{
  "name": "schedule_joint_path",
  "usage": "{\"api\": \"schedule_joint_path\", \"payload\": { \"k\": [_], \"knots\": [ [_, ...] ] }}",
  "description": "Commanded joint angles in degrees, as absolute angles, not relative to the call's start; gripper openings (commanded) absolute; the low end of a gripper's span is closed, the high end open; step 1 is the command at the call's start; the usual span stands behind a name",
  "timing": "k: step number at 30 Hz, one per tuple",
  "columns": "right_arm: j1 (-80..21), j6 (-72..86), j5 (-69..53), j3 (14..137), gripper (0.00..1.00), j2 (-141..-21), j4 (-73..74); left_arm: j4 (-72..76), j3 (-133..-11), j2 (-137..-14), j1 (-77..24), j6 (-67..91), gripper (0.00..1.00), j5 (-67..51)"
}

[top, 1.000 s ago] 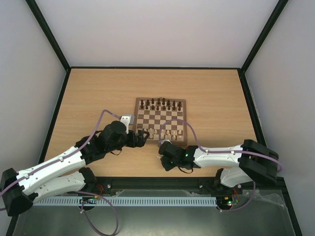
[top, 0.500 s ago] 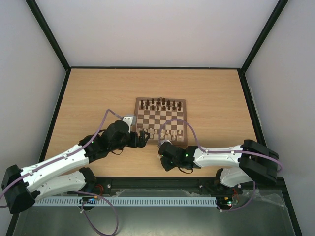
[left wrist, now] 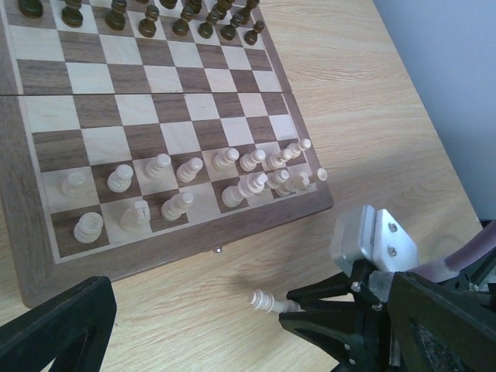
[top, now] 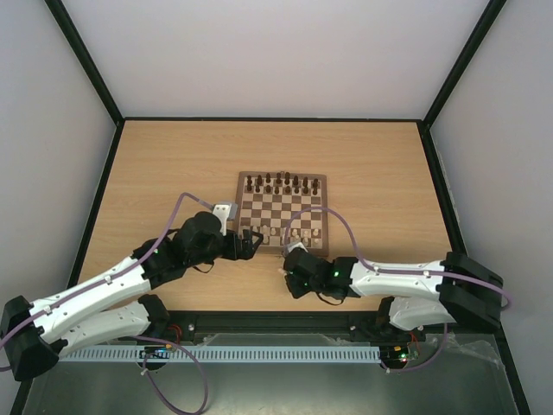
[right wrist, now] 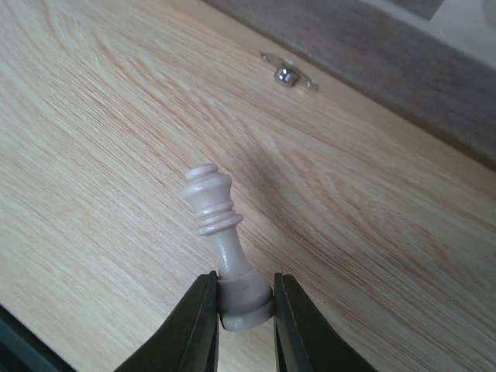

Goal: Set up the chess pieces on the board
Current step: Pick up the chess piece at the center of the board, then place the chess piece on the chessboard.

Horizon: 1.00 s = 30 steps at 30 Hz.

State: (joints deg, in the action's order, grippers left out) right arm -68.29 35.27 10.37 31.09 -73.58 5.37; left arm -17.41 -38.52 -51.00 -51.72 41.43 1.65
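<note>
The right gripper (right wrist: 244,306) is clenched on one pale chess piece (right wrist: 221,232), both fingers pressing its round base while the ringed head points away from the gripper. This piece is off the board (left wrist: 163,77), over bare worktop (top: 173,164), just beside the board's near border and close to the small metal latch (right wrist: 287,75) on that edge. Whether it touches the worktop cannot be determined. The left gripper (top: 251,240) is released, jaws spread wide with nothing between them, positioned near the same board edge and to the left of the right gripper. The other pale pieces (left wrist: 188,168) occupy the two nearest ranks of the board. The dark pieces (left wrist: 147,23) occupy the far ranks.
</note>
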Motion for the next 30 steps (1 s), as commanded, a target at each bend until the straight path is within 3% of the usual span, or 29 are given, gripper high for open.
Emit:
{"api": "schedule_joint_path", "payload": {
  "k": [1,17,30],
  "knots": [
    [-68.7,37.4,12.4,30.6,0.14,-69.0,8.8,-15.1,-37.0,-49.5,-51.0,41.3,0.99,-2.4],
    [-68.6,36.6,8.0,27.9,0.14,-54.4,8.5,-4.7,-32.5,-48.9,-47.4,42.8,0.99,-21.9],
    [-68.7,34.4,5.2,27.1,0.15,-49.6,8.0,6.7,-29.5,-49.9,-47.2,46.4,0.99,-34.6]
  ]
}}
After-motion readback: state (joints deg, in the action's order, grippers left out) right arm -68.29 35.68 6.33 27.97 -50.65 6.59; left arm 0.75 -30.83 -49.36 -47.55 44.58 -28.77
